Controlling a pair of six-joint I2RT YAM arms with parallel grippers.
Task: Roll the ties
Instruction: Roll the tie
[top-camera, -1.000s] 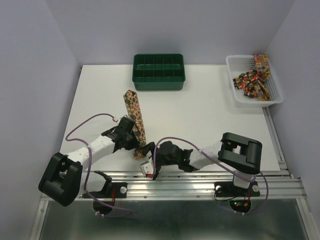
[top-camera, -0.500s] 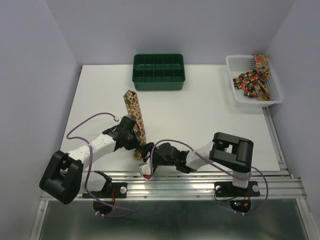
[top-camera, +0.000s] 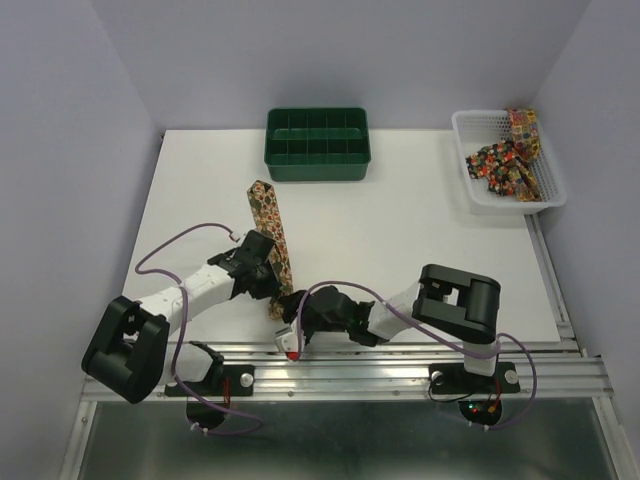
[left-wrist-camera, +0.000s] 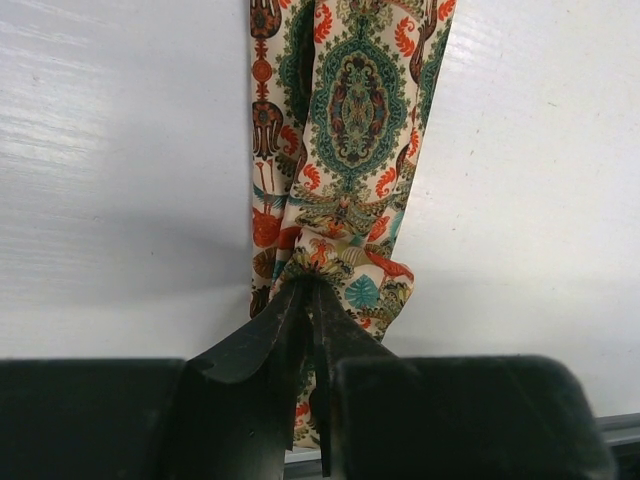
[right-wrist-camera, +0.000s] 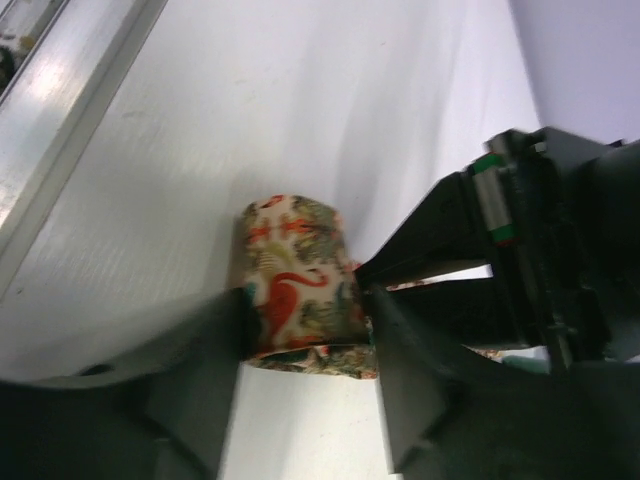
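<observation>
One patterned tie (top-camera: 268, 215) lies on the white table, stretched from the middle toward the near edge. Its near end is wound into a small roll (right-wrist-camera: 300, 285). My left gripper (top-camera: 272, 282) is shut on the tie just behind the roll, and in the left wrist view its tips (left-wrist-camera: 312, 290) pinch bunched fabric (left-wrist-camera: 355, 100). My right gripper (right-wrist-camera: 305, 305) sits low at the near edge (top-camera: 292, 325). Its two fingers press the roll's two sides. The left gripper's fingers (right-wrist-camera: 440, 255) show just behind the roll.
A green compartment tray (top-camera: 317, 145) stands at the back centre. A white mesh basket (top-camera: 462, 122) at the back right holds more ties (top-camera: 505, 165). A metal rail (top-camera: 400, 352) runs along the near table edge, close to the roll.
The right gripper moved slightly at the roll and its jaws narrowed around it. The left gripper kept its pinch and stayed still.
</observation>
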